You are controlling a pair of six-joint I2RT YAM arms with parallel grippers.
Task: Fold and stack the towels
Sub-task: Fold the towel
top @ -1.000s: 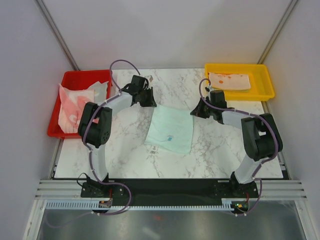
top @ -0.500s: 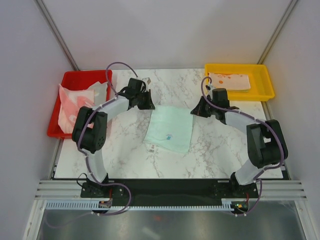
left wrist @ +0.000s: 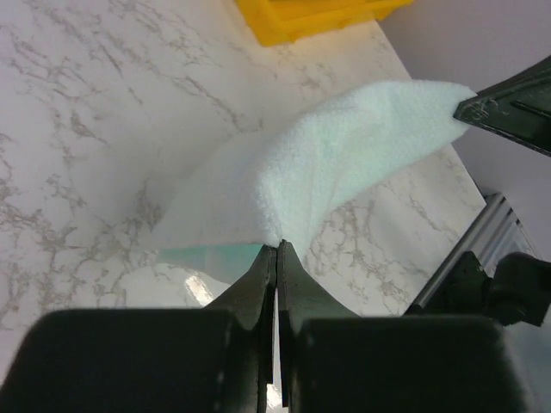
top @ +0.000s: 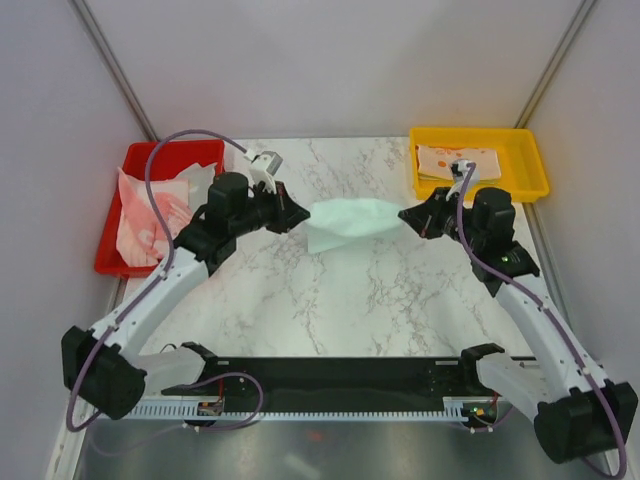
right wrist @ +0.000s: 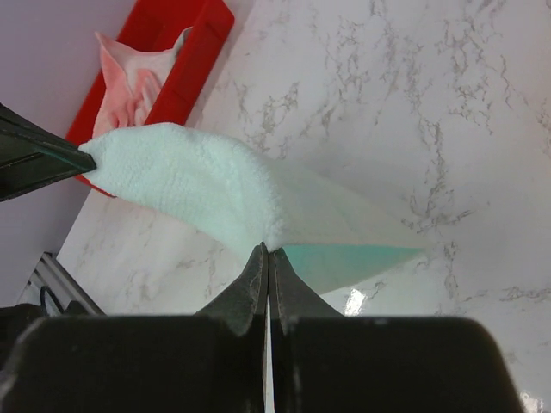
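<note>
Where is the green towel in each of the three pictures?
Top external: the mint towel sits in the middle, stretched between the left end effector and the right end effector.
Left wrist: the mint towel fills the centre and upper right, pinched at bottom centre.
Right wrist: the mint towel spreads centre left, pinched at bottom centre.
Shared landmark: the white marble table shows behind it in all three.
</note>
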